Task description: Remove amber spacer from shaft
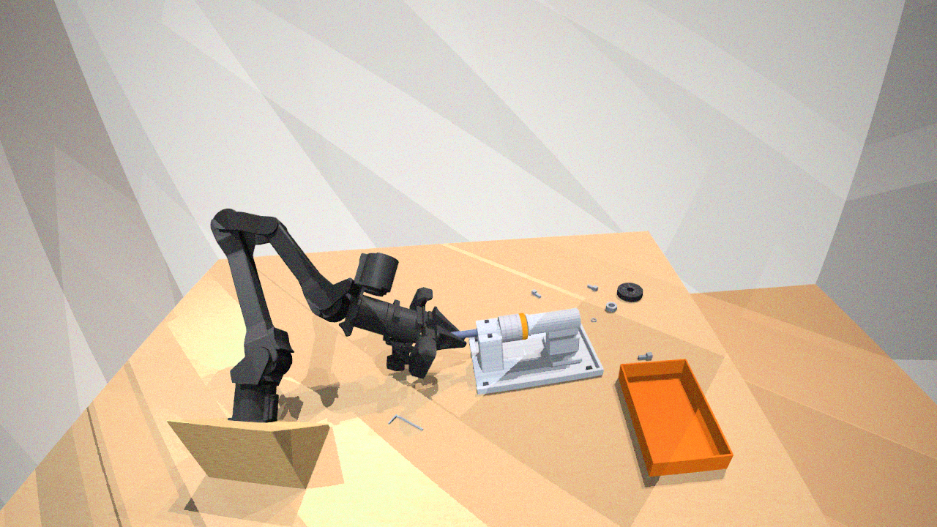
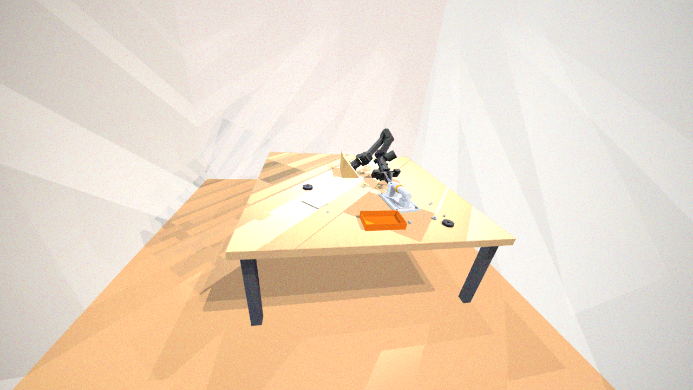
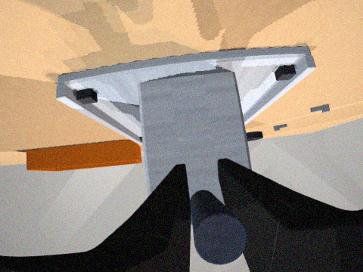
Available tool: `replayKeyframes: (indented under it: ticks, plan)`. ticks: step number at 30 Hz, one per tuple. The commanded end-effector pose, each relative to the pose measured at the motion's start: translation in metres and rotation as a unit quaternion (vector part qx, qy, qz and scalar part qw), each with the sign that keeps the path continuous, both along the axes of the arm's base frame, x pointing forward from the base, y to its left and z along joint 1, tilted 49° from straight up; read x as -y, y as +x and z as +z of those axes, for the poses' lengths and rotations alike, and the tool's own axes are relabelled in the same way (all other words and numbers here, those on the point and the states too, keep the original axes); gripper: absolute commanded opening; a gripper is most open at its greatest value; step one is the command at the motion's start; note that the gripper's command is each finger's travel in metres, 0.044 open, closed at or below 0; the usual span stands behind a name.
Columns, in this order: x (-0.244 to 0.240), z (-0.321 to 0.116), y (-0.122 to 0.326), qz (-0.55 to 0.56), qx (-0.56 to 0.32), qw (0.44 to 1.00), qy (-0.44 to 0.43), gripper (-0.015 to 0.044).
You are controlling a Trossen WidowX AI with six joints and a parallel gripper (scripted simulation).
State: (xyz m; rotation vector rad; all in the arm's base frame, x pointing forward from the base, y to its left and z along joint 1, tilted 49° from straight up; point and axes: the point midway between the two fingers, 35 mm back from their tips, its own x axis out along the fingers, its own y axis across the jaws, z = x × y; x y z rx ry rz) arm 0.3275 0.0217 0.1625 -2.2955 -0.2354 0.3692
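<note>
Gripper (image 1: 465, 340) (image 2: 387, 181) (image 3: 202, 171) is closed around shaft (image 1: 466, 333) (image 3: 220, 238), left of the housing. Amber spacer (image 1: 523, 326) (image 2: 398, 186) sits beside the housing block (image 1: 554, 322) (image 2: 404, 193). Better to pull slowly, straight left, and stop once it drops.
</note>
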Motion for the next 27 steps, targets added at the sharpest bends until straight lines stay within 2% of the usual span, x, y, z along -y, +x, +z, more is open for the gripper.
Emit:
replayKeyframes:
  ticks: [1,27]
  plan:
    - [0.0003,-0.0008,-0.0010,-0.001,-0.001,1.000,0.002,0.0000]
    - [-0.0001,-0.0013,-0.0043,-0.001,-0.001,1.000,0.002,0.0000]
